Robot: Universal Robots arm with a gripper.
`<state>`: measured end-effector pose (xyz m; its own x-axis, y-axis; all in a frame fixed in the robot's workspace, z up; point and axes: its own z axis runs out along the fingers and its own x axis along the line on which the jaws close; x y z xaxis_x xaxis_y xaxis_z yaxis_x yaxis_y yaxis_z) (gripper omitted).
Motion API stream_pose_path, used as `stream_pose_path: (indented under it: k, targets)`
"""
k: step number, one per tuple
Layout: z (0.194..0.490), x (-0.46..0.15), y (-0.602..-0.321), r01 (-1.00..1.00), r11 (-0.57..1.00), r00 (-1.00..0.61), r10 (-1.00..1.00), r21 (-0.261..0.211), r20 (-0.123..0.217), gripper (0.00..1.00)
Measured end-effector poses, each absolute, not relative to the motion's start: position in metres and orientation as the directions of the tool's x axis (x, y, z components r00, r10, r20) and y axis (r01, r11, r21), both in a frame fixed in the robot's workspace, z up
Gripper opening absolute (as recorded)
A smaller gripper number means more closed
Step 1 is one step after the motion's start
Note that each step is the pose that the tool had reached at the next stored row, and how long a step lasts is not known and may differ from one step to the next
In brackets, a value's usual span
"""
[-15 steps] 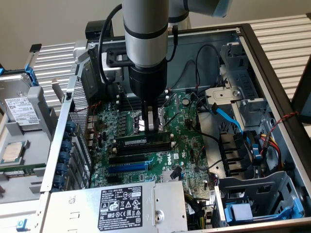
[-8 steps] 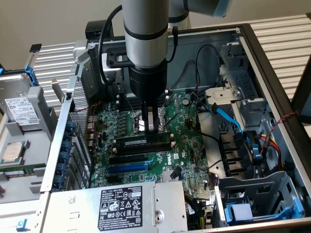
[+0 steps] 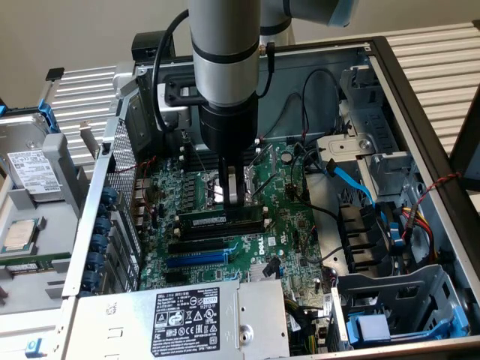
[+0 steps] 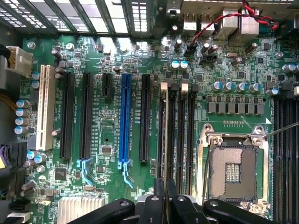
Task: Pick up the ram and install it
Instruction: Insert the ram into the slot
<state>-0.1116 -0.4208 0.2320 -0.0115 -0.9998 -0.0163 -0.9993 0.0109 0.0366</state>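
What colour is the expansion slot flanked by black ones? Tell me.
Blue expansion slot; clearest in the wrist view.

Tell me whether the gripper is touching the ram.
Touching: the exterior view shows the gripper clamped on the ram, with no gap.

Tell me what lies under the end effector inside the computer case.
The ram, standing on edge along a black memory slot of the green motherboard. The end effector covers the ram's middle, so whether it is fully seated cannot be seen.

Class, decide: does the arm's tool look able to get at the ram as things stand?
Likely yes: the tool sits right on the ram in its slot, with nothing between them.
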Motion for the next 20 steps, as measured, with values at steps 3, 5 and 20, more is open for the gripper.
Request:
stream_pose_path:
  k: [3, 5, 20]
  targets:
    - [0.2314, -0.1116, -0.4208, -0.999, 0.011, -0.012, -1.000, 0.037, -0.016, 0.13]
    - [0.2309, -0.1116, -0.4208, -0.999, 0.011, -0.012, -1.000, 0.037, -0.016, 0.13]
    - [0.2302, -0.1123, -0.4211, -0.999, 0.012, -0.012, -1.000, 0.037, -0.016, 0.13]
